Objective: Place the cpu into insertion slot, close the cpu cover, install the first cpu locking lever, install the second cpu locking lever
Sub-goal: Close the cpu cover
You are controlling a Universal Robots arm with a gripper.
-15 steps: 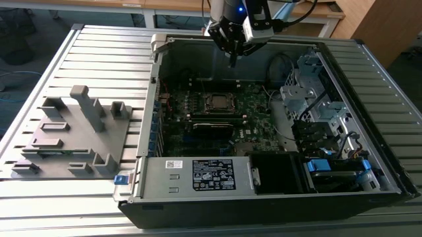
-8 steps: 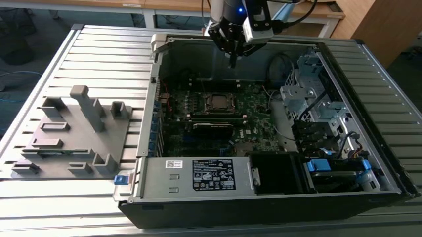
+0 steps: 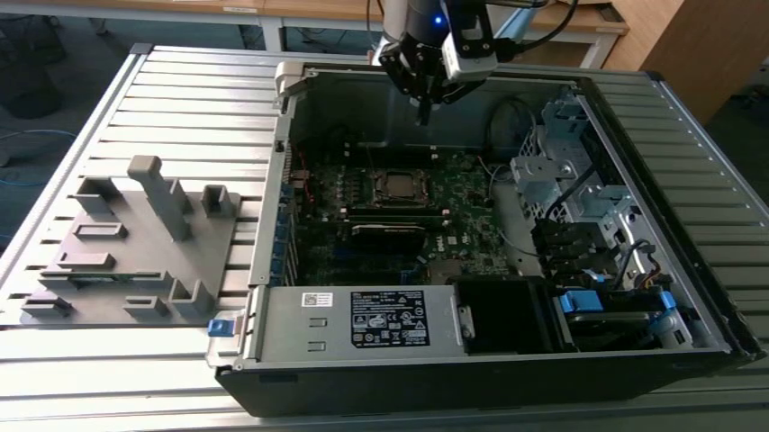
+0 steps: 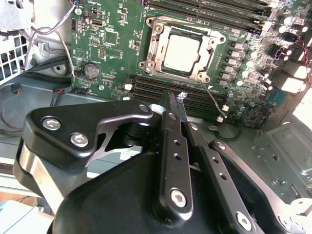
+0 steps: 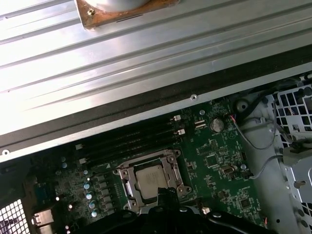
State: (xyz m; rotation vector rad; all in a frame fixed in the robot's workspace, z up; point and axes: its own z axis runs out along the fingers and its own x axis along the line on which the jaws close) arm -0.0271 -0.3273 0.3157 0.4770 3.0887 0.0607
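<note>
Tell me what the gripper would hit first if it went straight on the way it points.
Probably the memory slots beside the cpu cover, not the cpu; depth is unclear, so the gripper might catch the cover's edge instead.

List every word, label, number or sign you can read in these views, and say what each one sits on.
Nothing can be read well enough to quote.
Black label on the power supply box, exterior view: white print, too small to read.
White sticker beside it: too small to read.
Motherboard, second wrist view: white markings, too small to read.
</note>
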